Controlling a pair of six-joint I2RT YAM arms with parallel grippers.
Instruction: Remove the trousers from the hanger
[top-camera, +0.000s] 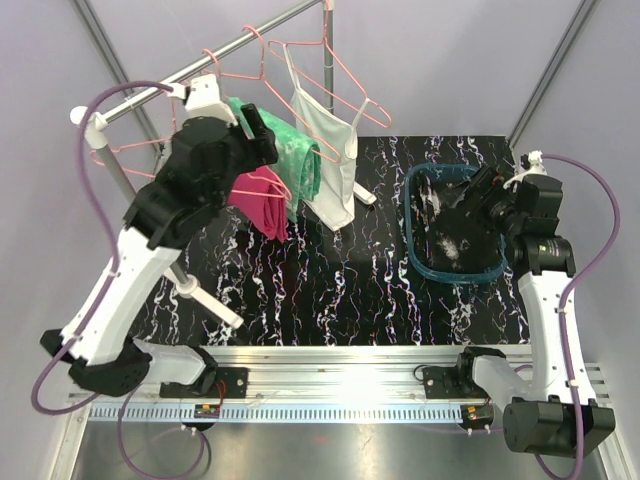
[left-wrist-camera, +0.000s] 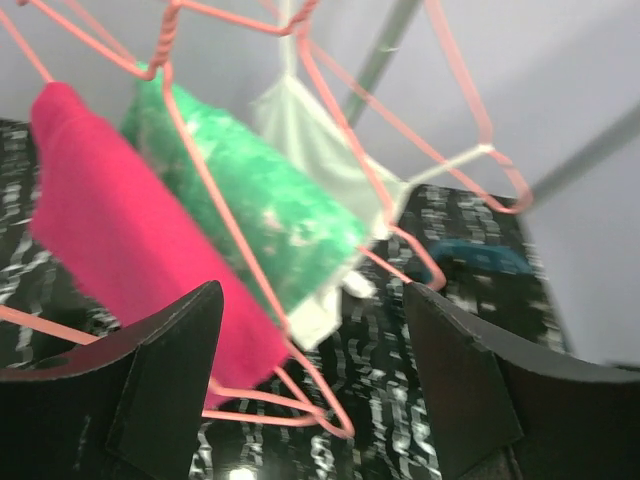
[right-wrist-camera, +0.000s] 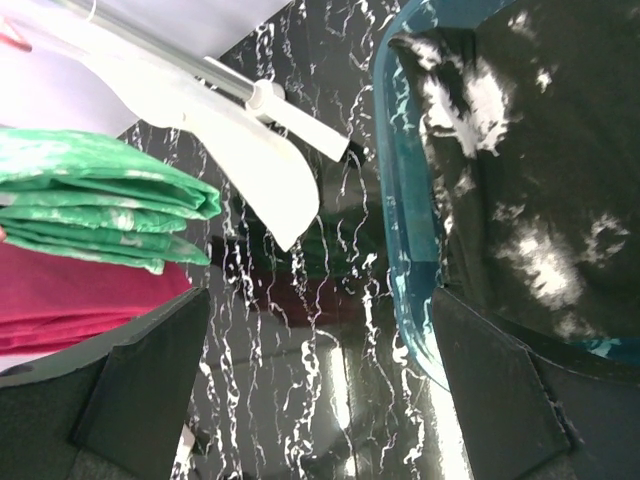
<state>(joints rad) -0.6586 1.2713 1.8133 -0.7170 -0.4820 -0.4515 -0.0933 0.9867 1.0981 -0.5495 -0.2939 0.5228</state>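
meanwhile, plain magenta-pink cloth trousers and mottled green-and-white cloth trousers hang on pink wire hangers before the left gripper, its jaws wide. the right gripper, also wide, hovers by a teal plastic basket holding black white-speckled trousers.

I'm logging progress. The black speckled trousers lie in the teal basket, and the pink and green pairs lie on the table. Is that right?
Not quite. The pink trousers and green trousers are not on the table; they hang up at the rail, as the top external view shows. The black speckled trousers do lie in the teal basket.
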